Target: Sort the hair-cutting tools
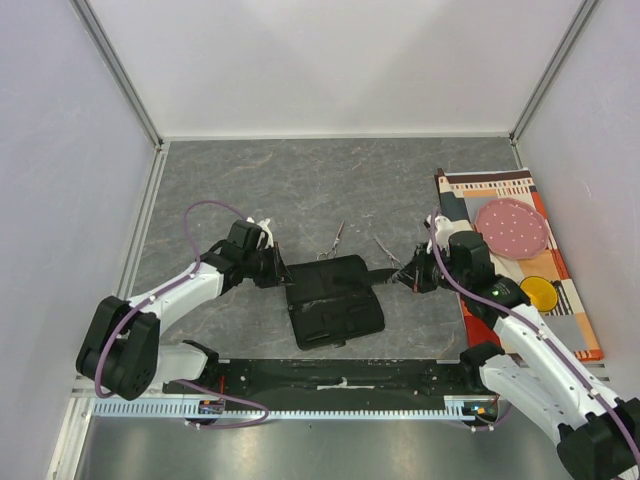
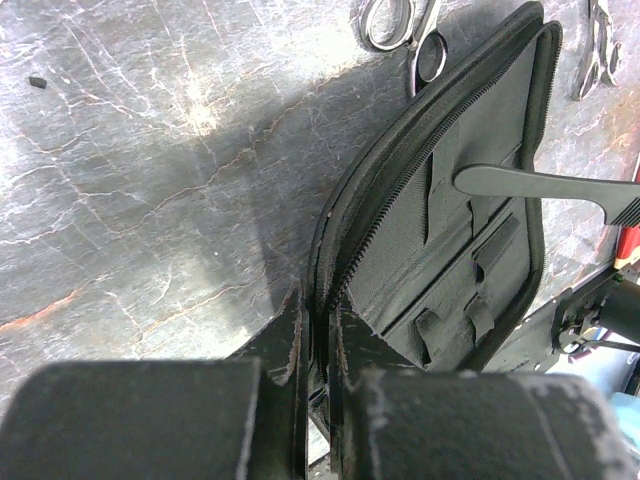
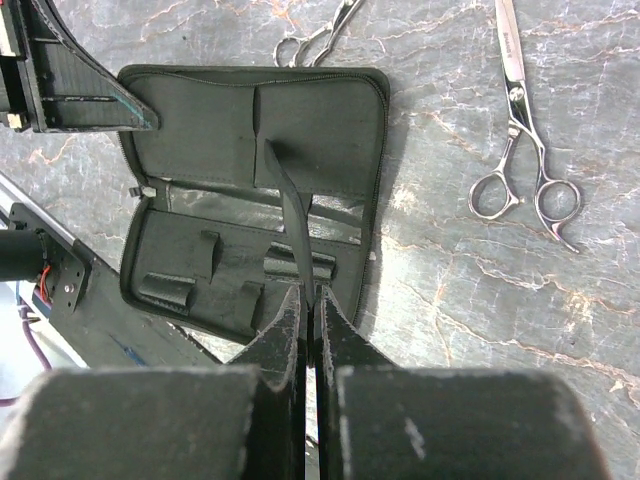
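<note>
2 sets of jaws, both clamped | right jaws pinch comb-like tool [image 3: 290, 220], tip ahead at pouch [image 3: 190, 130] pocket | left jaws pinch pouch rim | first scissors [image 3: 519, 100], second scissors [image 3: 320, 40] beyond, loose on surface [image 3: 450, 300] | straight comb unseen | nothing clearly stowed; most left.

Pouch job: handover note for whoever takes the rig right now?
Left gripper: shut on the open pouch edge.
Right gripper: shut on the handled comb, handle tip over the pouch's upper half, apparently not in a pocket yet.
On the table beyond the pouch: scissors and second scissors, untouched.
Straight comb: not visible in any view.
Done: nothing clearly seated.
Left: seat the comb, then both scissors, and locate the straight comb.
</note>
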Available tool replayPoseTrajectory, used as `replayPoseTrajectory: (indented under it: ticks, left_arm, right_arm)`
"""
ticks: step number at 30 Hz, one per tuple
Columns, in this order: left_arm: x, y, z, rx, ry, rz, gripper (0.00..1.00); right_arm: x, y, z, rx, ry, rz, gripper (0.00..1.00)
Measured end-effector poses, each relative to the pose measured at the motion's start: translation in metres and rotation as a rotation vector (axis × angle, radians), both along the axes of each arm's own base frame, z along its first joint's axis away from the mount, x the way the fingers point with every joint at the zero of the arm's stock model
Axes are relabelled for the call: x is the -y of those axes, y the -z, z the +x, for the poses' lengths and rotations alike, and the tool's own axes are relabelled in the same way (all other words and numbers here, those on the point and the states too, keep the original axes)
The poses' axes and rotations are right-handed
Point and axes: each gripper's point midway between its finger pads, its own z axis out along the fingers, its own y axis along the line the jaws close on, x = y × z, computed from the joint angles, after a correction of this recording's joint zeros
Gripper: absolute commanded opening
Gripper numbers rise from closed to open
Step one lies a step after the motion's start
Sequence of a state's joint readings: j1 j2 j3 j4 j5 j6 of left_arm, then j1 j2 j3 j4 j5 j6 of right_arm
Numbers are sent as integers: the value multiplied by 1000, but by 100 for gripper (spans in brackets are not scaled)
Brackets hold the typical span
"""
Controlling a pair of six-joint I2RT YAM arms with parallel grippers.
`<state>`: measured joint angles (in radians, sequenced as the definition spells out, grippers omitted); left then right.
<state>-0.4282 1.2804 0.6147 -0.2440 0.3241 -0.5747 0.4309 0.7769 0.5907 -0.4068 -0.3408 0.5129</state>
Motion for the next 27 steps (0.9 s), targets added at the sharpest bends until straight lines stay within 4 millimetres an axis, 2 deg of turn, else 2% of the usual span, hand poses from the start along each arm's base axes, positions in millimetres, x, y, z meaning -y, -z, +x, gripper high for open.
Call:
replayPoseTrajectory:
  ticks: [21, 27]
  left_arm:
    - [-6, 3, 4, 33, -12, 35, 2]
    - [-10, 2, 21, 60, -22, 104, 2]
  right_arm:
    - [6, 38, 0, -111, 1, -38, 0]
    - [8, 49, 0, -153, 10, -65, 0]
